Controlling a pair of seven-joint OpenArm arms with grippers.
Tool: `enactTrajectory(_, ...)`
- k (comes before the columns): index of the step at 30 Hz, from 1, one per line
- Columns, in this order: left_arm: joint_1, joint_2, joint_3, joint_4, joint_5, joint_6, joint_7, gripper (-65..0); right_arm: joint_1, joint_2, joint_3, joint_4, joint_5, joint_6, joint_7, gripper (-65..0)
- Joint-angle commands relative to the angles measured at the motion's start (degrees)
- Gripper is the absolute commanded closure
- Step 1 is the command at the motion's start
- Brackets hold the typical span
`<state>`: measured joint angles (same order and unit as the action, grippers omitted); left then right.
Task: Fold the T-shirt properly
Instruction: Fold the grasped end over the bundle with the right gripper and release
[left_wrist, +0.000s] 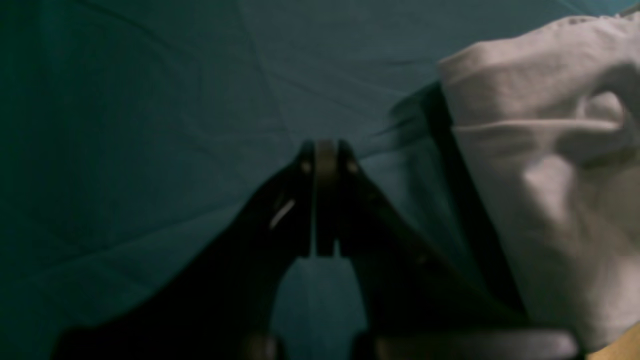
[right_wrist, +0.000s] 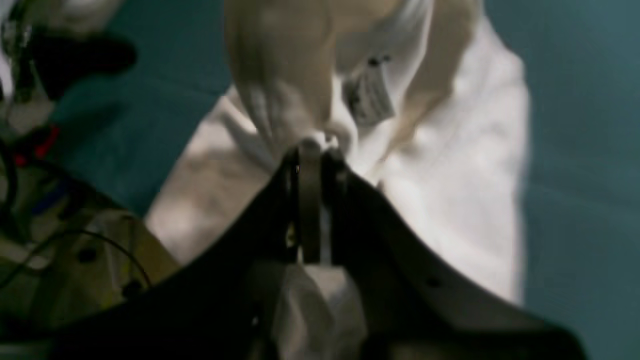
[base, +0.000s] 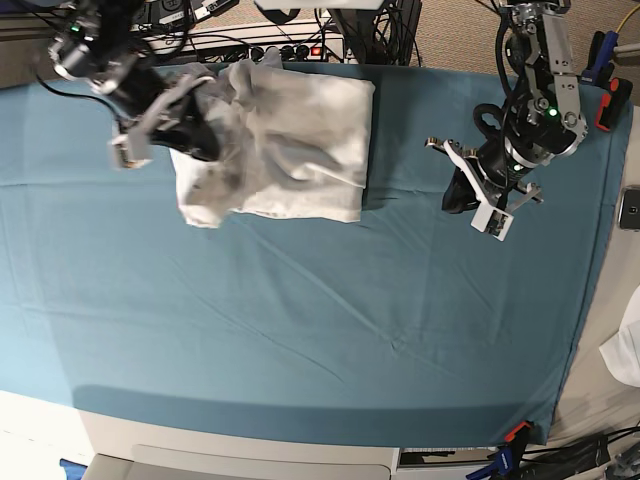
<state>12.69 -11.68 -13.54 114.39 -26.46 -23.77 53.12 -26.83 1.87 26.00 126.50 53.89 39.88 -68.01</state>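
While its tag (right_wrist: 369, 97) blurs unreadable | right jaws grip T-shirt (right_wrist: 450, 165) | left jaws clenched empty

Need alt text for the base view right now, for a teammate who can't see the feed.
Overhead view: the right gripper, shut on the T-shirt, lifts one bunched side while the rest lies partly folded on the teal cloth sheet. The left gripper, shut and empty, hovers apart from the shirt on the view's right. Cables run along the far edge.

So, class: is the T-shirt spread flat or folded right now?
Partly folded: the T-shirt is a bunched rectangle, one edge lifted by the right gripper.
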Motion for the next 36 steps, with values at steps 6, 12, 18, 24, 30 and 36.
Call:
enactTrajectory(6, -0.44, -1.97, -0.15, 1.11, -0.83, -0.04, -1.27, -0.7, 0.94, -1.29, -11.78, 0.98, -10.64, 0.12, 7.34, 0.0)
enactTrajectory(12, -0.42, -2.64, -0.15, 1.11, -0.83, -0.02, -1.27, -0.7, 1.44, -2.36, -19.02, 0.94, -17.77, -0.79, 9.75, 0.0)
enactTrajectory(18, -0.42, -2.62, -0.13, 1.11, -0.83, -0.02, -1.27, -0.7, 1.42, -2.36, -22.71, 0.9, -22.47, -3.21, 11.87, 0.0)
enactTrajectory(24, -0.42, -2.62, -0.15, 1.11, -0.83, 0.0, -1.29, -0.7, 1.44, -2.38, -24.7, 0.52, -24.11, -3.93, 12.81, 0.0)
enactTrajectory(30, -0.42, -2.6, -0.13, 1.11, -0.85, 0.0, -2.21, -0.7, 2.51, -3.17, -24.94, -5.27, -23.63, -3.93, 13.07, 0.0)
enactTrajectory(36, -0.26, -2.6, -0.15, 1.09, -0.61, -0.02, -3.06, -0.7, 4.17, -3.17, -24.94, -7.32, -19.78, -3.87, 12.46, 0.0)
